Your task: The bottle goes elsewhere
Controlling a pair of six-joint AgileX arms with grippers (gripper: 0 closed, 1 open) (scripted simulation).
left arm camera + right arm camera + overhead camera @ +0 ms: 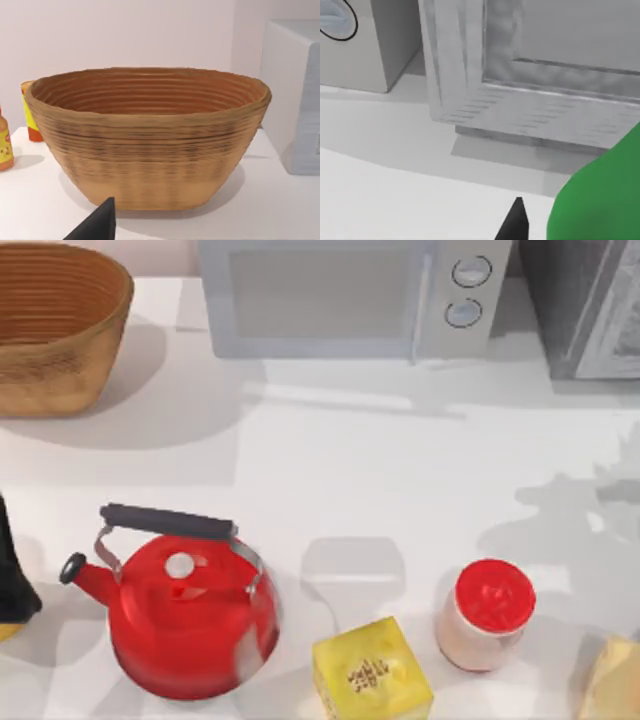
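in the right wrist view, the bottle (pixel 600 200) is seen as a green mass right beside a dark fingertip (pixel 516 222) of the right gripper; whether the jaws are clamped on it cannot be told. a grey appliance (pixel 545 90) stands just beyond on the white surface (pixel 395 190). in the left wrist view, one dark fingertip (pixel 97 225) of the left gripper is seen before a woven basket (pixel 150 145); jaw state cannot be told. on the top view, a red kettle (pixel 185 615), yellow box (pixel 370 670) and red-lidded jar (pixel 485 615) are lined along the near edge, microwave (pixel 350 295) at the back.
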